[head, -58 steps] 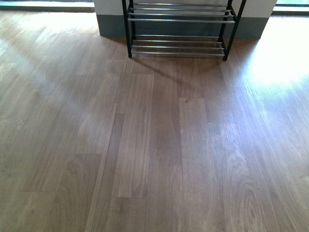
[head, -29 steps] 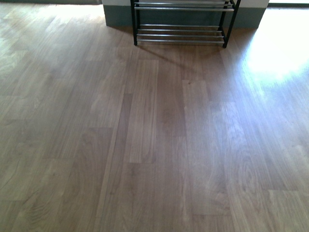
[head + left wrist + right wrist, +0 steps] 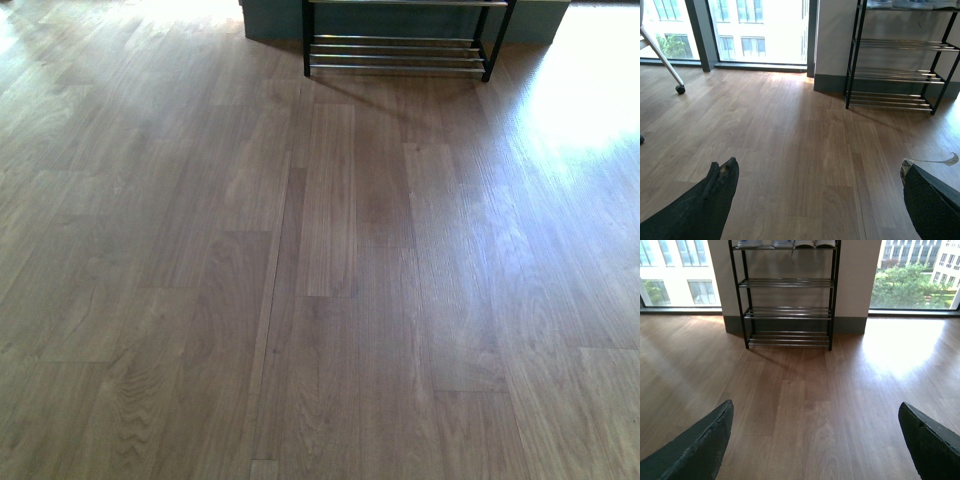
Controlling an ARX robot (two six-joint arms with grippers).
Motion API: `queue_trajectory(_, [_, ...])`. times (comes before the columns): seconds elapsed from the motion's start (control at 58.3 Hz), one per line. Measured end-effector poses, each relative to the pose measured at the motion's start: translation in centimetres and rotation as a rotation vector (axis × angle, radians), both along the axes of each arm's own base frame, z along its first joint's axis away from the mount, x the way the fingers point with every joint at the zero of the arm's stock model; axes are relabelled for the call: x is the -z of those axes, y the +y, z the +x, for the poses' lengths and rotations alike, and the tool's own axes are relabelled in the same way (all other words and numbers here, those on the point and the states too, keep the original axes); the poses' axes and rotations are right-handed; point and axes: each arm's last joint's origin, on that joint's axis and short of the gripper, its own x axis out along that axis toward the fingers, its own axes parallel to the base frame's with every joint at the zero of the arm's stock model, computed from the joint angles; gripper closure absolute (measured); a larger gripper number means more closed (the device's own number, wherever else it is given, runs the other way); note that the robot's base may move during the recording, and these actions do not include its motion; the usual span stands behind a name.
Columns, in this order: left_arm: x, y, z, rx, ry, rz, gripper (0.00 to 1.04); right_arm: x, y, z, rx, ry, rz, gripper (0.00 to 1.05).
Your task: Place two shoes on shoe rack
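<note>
Right wrist view: we see four shoes on the shoe rack's top tier, only white soles showing, direction unclear. Our left gripper and right gripper are spread wide, holding nothing.

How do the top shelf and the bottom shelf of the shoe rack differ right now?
On the shoe rack, the top shelf carries white shoe soles along the upper edge of the right wrist view, while the bottom shelf is bare. The top shelf is cut off by the picture's edge; the bottom shelf shows fully, just above the floor. Both are chrome bars in the same black frame.
</note>
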Motion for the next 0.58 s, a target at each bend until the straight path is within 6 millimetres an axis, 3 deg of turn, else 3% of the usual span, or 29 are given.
queue_trajectory(0.583, [0.0, 0.0, 0.0, 0.001, 0.0, 0.0, 0.09, 0.0, 0.0, 0.0, 0.0, 0.0, 0.0, 0.09])
